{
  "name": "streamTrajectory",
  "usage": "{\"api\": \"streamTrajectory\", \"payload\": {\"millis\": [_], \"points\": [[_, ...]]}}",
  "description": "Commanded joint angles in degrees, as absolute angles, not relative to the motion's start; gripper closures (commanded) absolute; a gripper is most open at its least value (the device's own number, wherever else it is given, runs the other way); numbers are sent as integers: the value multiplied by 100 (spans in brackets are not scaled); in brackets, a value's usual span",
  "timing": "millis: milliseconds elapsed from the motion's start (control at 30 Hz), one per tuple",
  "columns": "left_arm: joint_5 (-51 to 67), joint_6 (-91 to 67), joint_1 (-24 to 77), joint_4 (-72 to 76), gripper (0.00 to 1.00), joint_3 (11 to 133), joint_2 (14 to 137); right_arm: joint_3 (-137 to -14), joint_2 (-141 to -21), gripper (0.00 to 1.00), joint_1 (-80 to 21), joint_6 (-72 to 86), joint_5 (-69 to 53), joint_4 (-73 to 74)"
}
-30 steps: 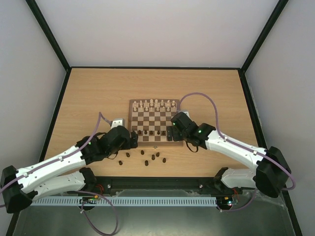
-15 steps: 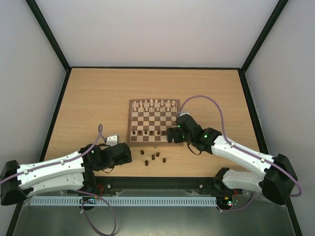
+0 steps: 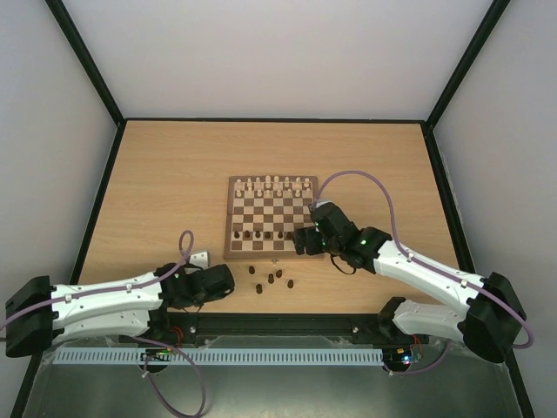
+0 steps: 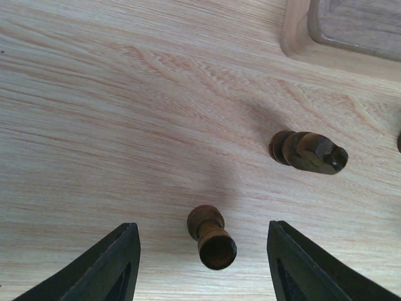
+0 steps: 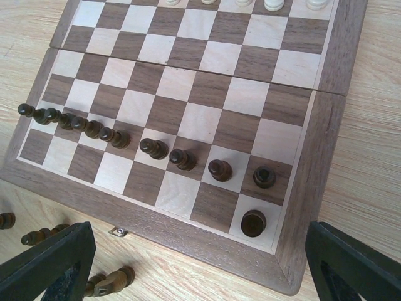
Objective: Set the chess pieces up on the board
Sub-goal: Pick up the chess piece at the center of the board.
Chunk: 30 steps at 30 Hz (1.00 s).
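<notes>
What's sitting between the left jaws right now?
One dark brown chess piece on the table, clear of both jaws of the left gripper; the left wrist view shows it. A second piece lies beyond, toward the board.

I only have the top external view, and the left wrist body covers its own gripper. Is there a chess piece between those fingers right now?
Observer: Yes. The left wrist view shows one dark piece between the fingers of the left gripper, touching neither finger.
Operator: Anything else close to it?
Observer: A second dark piece stands upright beyond it, towards a corner of the board.
Operator: And the right gripper?
Observer: The right gripper is open, with nothing between its fingers.
</notes>
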<state>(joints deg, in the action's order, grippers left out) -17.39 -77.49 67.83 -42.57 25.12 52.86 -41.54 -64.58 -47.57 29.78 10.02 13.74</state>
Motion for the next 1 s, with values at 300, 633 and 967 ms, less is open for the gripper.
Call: {"api": "streamTrajectory", "payload": {"millis": [300,633,967], "points": [[-2144,-7664,6872,-4073,60,2543,5884,-4102,-6561,9,-4724,2892,1034,1380],[-2225,-7544,6873,-4016,84,2639,6123,-4113,-6614,10,-4722,2884,1027,1388],[-2503,-7333,6873,-4574,97,3341,6171,-4125,-6642,11,-4720,2887,1103,1414]]}}
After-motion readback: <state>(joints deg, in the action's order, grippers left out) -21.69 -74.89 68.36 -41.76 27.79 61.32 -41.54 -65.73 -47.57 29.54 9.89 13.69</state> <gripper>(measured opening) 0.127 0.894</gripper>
